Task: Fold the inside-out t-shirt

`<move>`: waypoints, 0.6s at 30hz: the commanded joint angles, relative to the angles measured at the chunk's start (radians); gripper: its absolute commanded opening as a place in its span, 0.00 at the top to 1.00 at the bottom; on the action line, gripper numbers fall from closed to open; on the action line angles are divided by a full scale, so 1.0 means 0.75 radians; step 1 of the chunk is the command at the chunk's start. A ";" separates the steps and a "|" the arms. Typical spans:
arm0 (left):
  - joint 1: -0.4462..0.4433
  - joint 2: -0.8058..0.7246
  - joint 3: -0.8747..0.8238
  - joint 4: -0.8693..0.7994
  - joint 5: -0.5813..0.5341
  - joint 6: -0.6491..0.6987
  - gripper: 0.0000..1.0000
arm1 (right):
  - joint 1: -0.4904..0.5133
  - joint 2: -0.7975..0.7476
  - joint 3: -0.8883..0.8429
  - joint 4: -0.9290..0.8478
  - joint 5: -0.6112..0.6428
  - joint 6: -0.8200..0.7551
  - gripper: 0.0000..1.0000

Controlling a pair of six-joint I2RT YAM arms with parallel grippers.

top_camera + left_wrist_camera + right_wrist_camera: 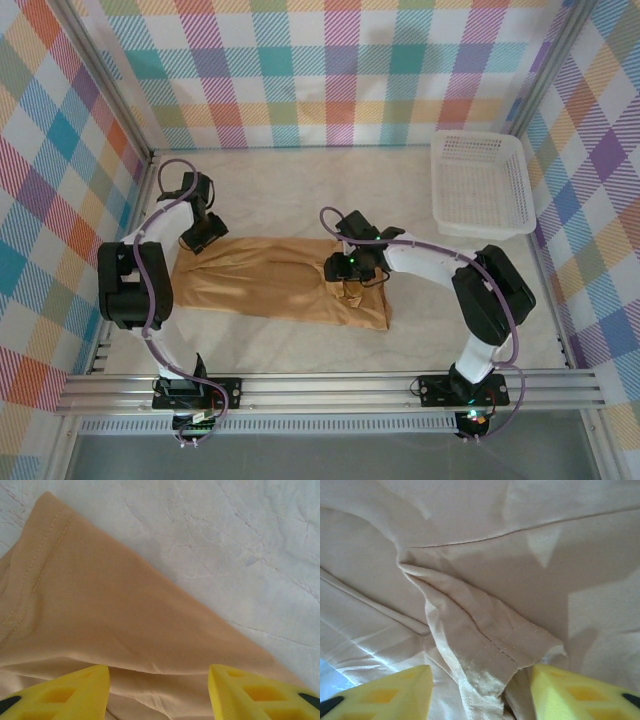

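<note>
The inside-out t-shirt [270, 280] lies on the table as a long tan band running left to right, with its right end bunched. My left gripper [204, 238] hovers at the band's far left corner. In the left wrist view this gripper [157, 680] is open, its yellow fingers [75, 692] wide apart over a soft crease of the t-shirt [100, 610]. My right gripper [352, 268] sits over the bunched right part. In the right wrist view that gripper [481, 680] is open too, a crumpled stitched hem [520, 640] of the t-shirt [470, 555] lying loose between its fingers.
A white mesh basket [476, 137] stands at the back right corner of the pale table [400, 200]. Checked walls close in the back and both sides. Bare table surface [240, 545] shows beyond the shirt's far edge, and an aluminium rail [320, 385] runs along the near side.
</note>
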 commanded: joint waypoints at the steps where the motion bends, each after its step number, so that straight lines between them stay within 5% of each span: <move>1: 0.011 -0.030 0.005 -0.004 0.025 -0.007 0.46 | 0.027 0.015 -0.006 0.032 -0.035 0.046 0.59; 5: 0.011 -0.032 -0.003 -0.006 0.025 -0.008 0.47 | 0.092 -0.022 0.016 0.016 0.037 0.112 0.99; 17: 0.016 -0.063 -0.018 -0.026 -0.010 0.003 0.47 | 0.477 -0.111 0.008 -0.065 0.388 0.423 1.00; 18: 0.017 -0.067 -0.016 -0.030 -0.009 0.008 0.47 | 0.485 -0.094 0.011 -0.074 0.389 0.439 0.94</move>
